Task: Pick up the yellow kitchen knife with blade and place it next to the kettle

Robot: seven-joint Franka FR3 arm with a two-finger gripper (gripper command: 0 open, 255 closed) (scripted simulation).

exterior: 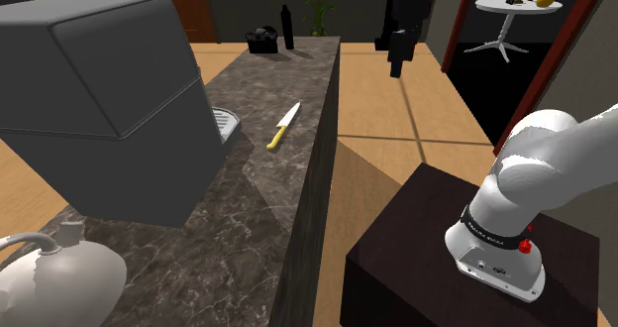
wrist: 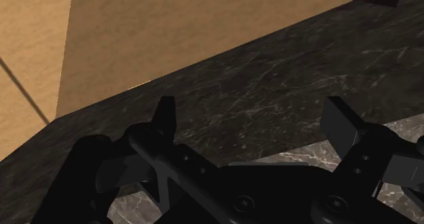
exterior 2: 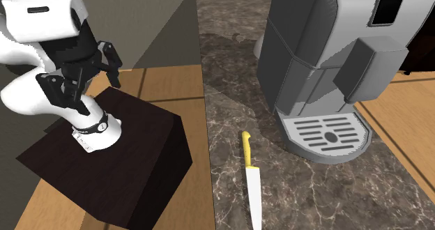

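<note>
My fingers [wrist: 165, 114] stand apart and clasp nothing, hanging high and well clear of the machine [exterior: 109, 97], over the edge where the dark marbled bench [exterior: 248, 226] meets the wooden floor [wrist: 136, 39]. The knife [exterior: 283, 125] lies flat on the bench just beside the machine, in front of its drip tray [exterior 2: 327, 132], touching nothing else. Its yellow handle [exterior 2: 246, 148] points toward the machine's kettle side and its white blade [exterior 2: 254, 197] points away. The kettle [exterior: 54, 280] sits on the bench at the machine's far side from the knife, so the machine stands between the two.

I judge the knife to be light and stiff, and thin enough that it offers little height above the stone. The handle looks the thicker, rounder and safer part. I would close across its width near the middle, low to the bench. The blade is flat, likely slick, and apt to twist in a grip. Held by the handle alone, the blade end may droop, so a firm squeeze seems wise. Nothing has been picked up yet.
</note>
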